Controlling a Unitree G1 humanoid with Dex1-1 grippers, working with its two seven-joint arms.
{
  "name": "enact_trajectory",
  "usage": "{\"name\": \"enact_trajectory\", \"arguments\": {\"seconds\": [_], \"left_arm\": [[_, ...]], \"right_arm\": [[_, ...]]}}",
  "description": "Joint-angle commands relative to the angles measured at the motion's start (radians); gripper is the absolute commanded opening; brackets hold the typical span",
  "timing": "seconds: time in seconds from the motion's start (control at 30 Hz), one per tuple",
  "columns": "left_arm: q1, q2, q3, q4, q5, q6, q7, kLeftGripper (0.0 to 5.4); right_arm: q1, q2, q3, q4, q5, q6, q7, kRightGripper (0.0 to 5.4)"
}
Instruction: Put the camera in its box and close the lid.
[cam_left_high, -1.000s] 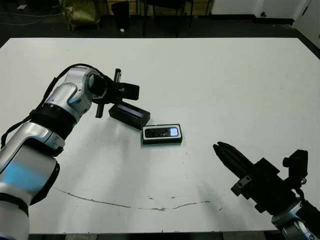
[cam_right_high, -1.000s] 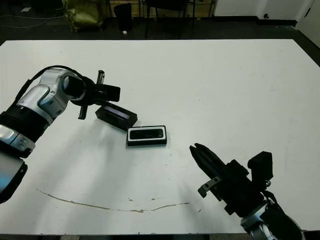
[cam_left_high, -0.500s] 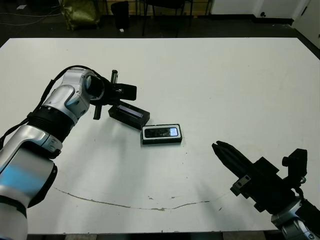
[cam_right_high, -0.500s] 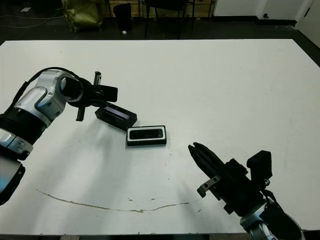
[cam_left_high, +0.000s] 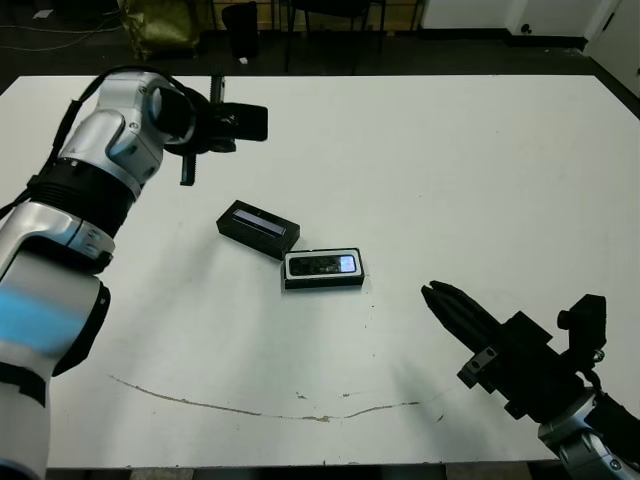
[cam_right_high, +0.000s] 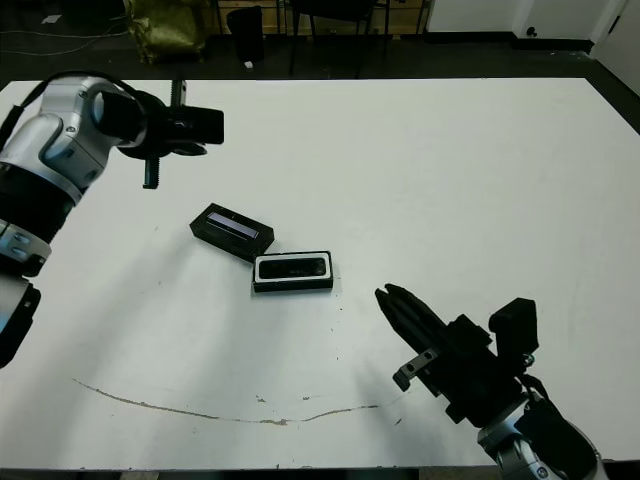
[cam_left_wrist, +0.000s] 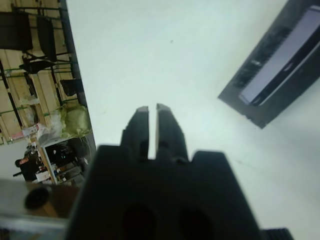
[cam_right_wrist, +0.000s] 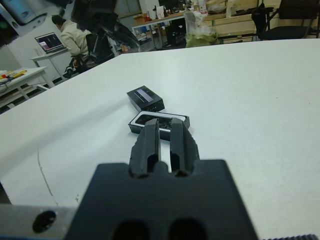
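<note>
- The left gripper (cam_left_high: 190, 150) has lifted and drawn back toward the far left of the table (cam_left_high: 480, 170); a second ago it hung low just beside the lid (cam_left_high: 259, 228), and now it sits high and well apart from it.
- Its two fingers (cam_left_wrist: 141, 125) stand pressed nearly together with only a thin slit between them, and they hold nothing (the left wrist view shows bare table past the tips).
- The lid lies flat on the table, pale strip up, at the same slant as before; one of its corners sits just beside the box (cam_left_high: 323, 268), though I cannot tell whether they touch.
- The box has not moved. It rests open near the table's middle, and the camera (cam_left_high: 324, 265) lies inside it, its pale bluish patch at the end toward the robot's right.
- The right gripper (cam_left_high: 452, 305) hovers over the near right part of the table, much where it was, fingers (cam_right_wrist: 148, 142) close together and empty, pointing toward the box but well apart from it.
- Beyond the table, the right wrist view shows a person (cam_right_wrist: 72, 39) seated at a desk.
</note>
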Motion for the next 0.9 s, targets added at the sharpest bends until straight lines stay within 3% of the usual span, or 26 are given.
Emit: {"name": "enact_trajectory", "arguments": {"seconds": [0.03,0.73,0.9], "left_arm": [[-0.031,0.001,0.015,0.025,-0.013,0.011,0.001,0.0],[-0.008,-0.204,-0.072,0.268,0.006,-0.094,0.134,0.0],[0.033,-0.242,-0.08,0.309,0.001,-0.081,0.166,0.0]], "right_arm": [[-0.001,-0.01,0.003,0.016,-0.004,0.003,0.004,0.03],[0.049,-0.029,-0.01,-0.029,-0.006,0.039,-0.034,0.03],[0.073,-0.029,-0.026,-0.017,0.001,0.018,-0.009,0.03]]}}
